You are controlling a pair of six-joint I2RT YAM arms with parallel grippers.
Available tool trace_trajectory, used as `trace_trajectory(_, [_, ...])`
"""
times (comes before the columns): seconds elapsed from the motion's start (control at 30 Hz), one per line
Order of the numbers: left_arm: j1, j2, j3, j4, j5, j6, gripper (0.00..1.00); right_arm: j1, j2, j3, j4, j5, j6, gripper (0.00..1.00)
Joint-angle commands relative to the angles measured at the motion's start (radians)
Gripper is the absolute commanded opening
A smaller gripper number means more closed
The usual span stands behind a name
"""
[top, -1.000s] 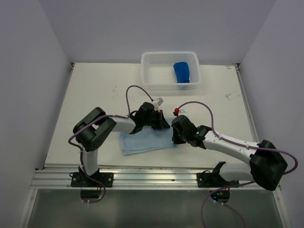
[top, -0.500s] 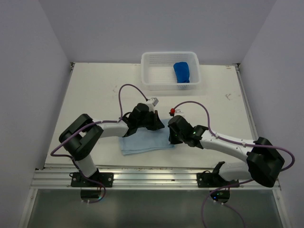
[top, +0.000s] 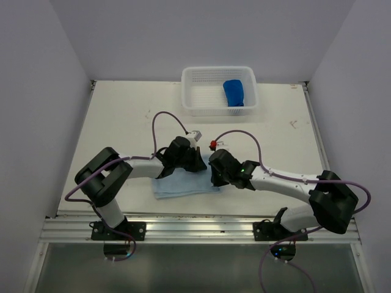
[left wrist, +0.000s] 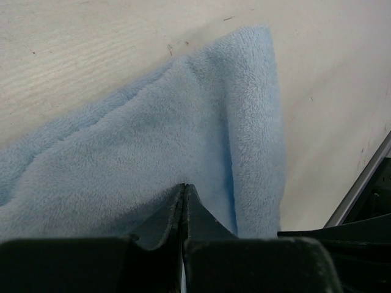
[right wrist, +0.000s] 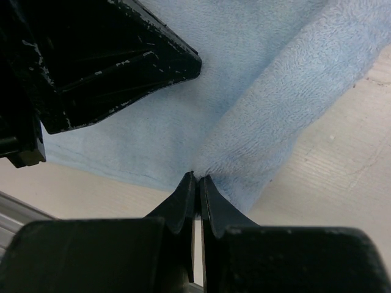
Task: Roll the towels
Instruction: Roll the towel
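Fingers (left wrist: pixel 166 215) together on pale towel (top: pixel 177 187), long axis left-right.

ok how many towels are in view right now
2. The pale sky blue towel lies on the near side of the table; the dark royal blue towel sits in the white perforated basket at the far edge. None looks hidden.

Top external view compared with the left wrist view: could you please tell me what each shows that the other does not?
Only the top external view shows the white basket at the table's far edge, with the dark blue towel inside it. Only the left wrist view shows the left gripper up close, its fingers closed together and resting on the terry cloth. Both show the pale blue towel lying on the table.
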Motion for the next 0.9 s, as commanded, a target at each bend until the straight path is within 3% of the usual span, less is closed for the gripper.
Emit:
trace_trajectory(0.0, [0.007,-0.018,-0.005,0.008,-0.021,0.033,0.00,0.015,0.028,0.040,0.045,-0.017,-0.017,0.00])
trace_trajectory(0.87, [0.009,-0.027,-0.011,-0.010,-0.040,0.041,0.00,0.074,0.151,0.006,0.144,-0.074,-0.061,0.00])
